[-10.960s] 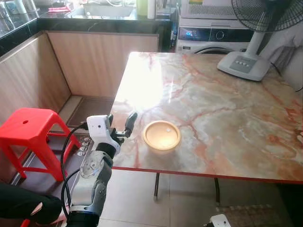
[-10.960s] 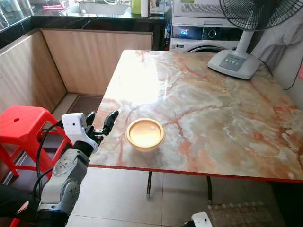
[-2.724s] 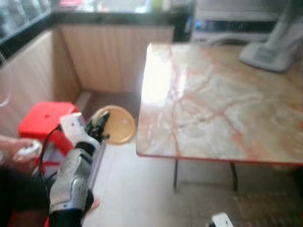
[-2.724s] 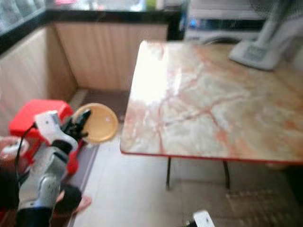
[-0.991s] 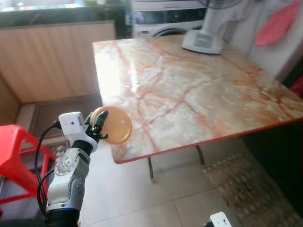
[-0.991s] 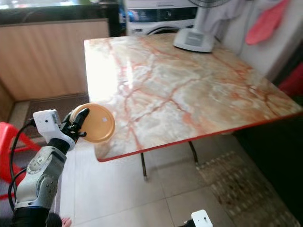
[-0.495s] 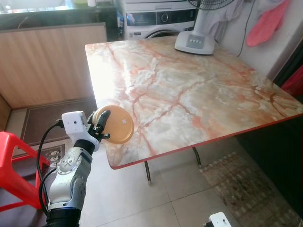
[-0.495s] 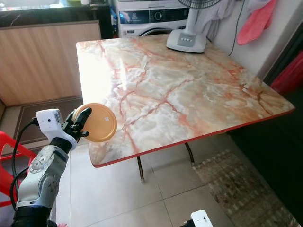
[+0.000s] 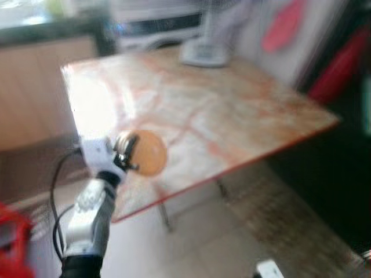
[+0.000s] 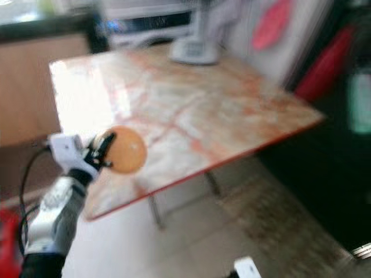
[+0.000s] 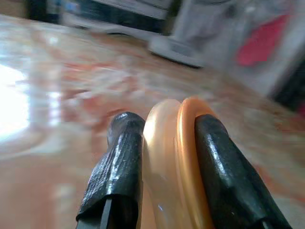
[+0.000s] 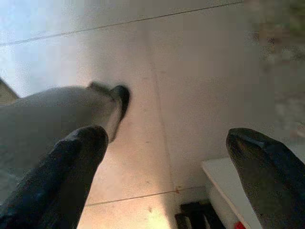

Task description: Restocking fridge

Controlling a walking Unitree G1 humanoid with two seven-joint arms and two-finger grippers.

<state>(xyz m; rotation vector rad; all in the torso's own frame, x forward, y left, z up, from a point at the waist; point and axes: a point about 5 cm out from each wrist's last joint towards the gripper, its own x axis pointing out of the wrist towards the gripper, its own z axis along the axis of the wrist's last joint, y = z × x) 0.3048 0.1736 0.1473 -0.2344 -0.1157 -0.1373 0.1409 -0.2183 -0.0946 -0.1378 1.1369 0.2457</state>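
The left gripper (image 11: 164, 157) pinched the orange bowl (image 11: 174, 162) on edge (views blurred), the marble tabletop (image 9: 220, 110) just beyond; the right gripper (image 12: 167, 167) hung spread above floor.

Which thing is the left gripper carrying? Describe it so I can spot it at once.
Start at the big marble table, then look to its near left corner, where the left gripper is raised. Clamped on edge between its black fingers is a bowl: round, shallow and orange, the only dish around.

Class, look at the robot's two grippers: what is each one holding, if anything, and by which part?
The left gripper is shut on the rim of an orange bowl, a finger on each side. The right gripper is open and holds nothing.
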